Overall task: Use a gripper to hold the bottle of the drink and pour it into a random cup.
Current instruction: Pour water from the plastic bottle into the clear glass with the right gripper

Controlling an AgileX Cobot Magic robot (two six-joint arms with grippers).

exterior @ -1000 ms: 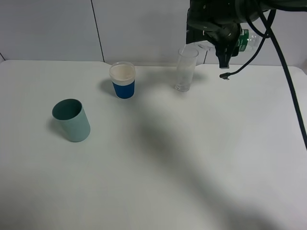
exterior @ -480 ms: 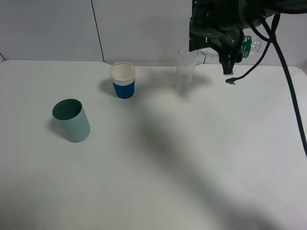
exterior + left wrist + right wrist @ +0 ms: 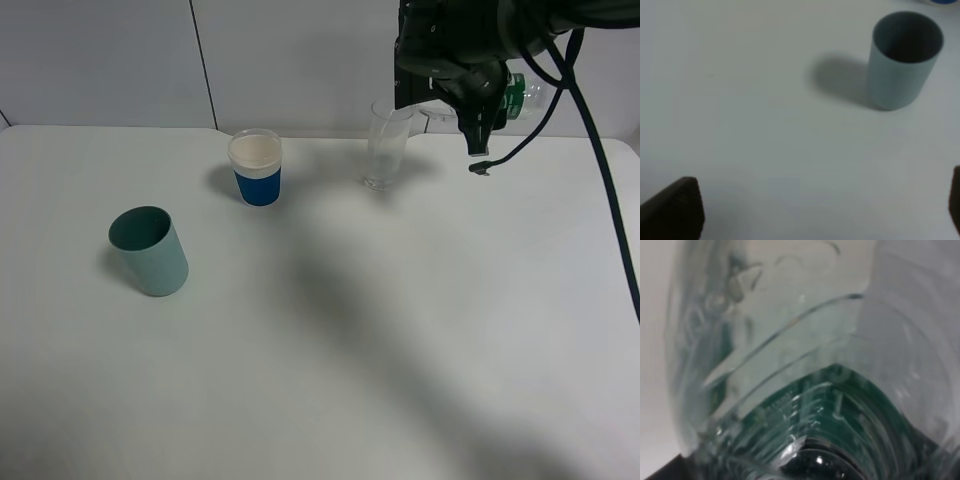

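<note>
1. Bottle (image 3: 514,92): leaning sideways above the table's (image 3: 400,330) far edge, neck pointing at the cup's (image 3: 386,150) rim.
2. Right gripper (image 3: 478,95): clenching the bottle.
3. Left gripper (image 3: 812,210): gaping wide, hovering near the teal cup (image 3: 905,60).

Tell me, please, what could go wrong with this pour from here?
1. The clear cup is tall and narrow, and the right gripper holds the bottle tilted close by its rim. A small nudge could probably tip the cup over.
2. With so narrow a cup mouth, the drink may miss and spill on the table.
3. The gripper hides the bottle's opening in the high view, so alignment cannot be confirmed.
</note>
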